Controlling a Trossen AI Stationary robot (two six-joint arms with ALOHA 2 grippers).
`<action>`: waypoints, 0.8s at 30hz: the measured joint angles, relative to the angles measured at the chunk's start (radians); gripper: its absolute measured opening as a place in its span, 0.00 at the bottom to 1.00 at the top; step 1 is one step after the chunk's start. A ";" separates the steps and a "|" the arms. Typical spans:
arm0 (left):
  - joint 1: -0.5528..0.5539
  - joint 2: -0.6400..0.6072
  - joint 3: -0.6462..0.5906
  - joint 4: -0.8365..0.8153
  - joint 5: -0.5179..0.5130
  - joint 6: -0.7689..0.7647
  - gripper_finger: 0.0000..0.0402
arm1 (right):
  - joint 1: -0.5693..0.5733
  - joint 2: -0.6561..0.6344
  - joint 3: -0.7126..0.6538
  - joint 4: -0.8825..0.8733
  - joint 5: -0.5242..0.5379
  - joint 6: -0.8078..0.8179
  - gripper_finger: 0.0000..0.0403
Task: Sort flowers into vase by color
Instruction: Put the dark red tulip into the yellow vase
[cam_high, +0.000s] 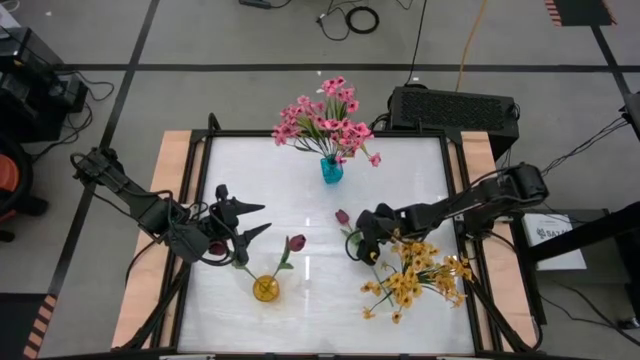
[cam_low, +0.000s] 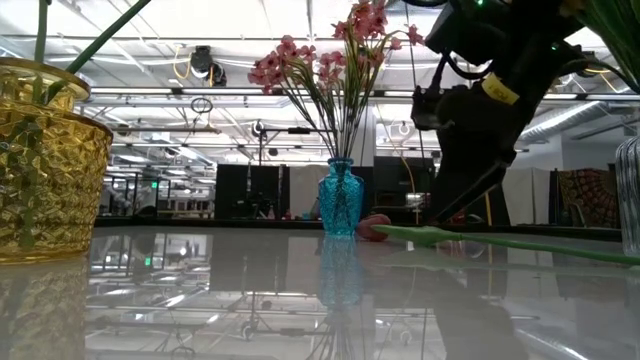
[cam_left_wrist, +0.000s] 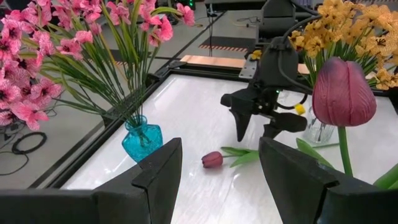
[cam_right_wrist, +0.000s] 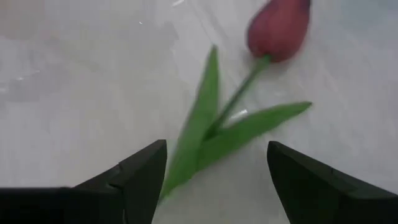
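Tulip (cam_high: 342, 217) lies flat on the table, well in front of my landmark, the blue vase (cam_high: 331, 170); from above, my right gripper (cam_high: 368, 240) hangs just beside it. Its wrist camera shows fingers spread over the stem (cam_right_wrist: 233, 102). Left gripper (cam_left_wrist: 217, 180) waits open.

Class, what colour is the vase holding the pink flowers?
Turquoise blue vase, clearest in the left wrist view.

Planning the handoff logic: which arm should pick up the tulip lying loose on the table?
Right. The right gripper hangs open directly over the loose tulip, stem between its fingers. The left gripper sits apart, by the yellow vase.
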 joint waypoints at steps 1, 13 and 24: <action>0.000 0.000 0.000 0.000 0.000 -0.001 0.55 | 0.003 0.005 0.000 0.012 0.000 0.000 0.67; 0.000 0.000 0.000 -0.001 0.000 -0.001 0.55 | 0.013 0.105 0.002 0.052 0.009 -0.022 0.66; 0.000 0.000 0.000 -0.002 0.000 -0.001 0.55 | 0.012 0.106 0.002 0.084 0.007 -0.015 0.32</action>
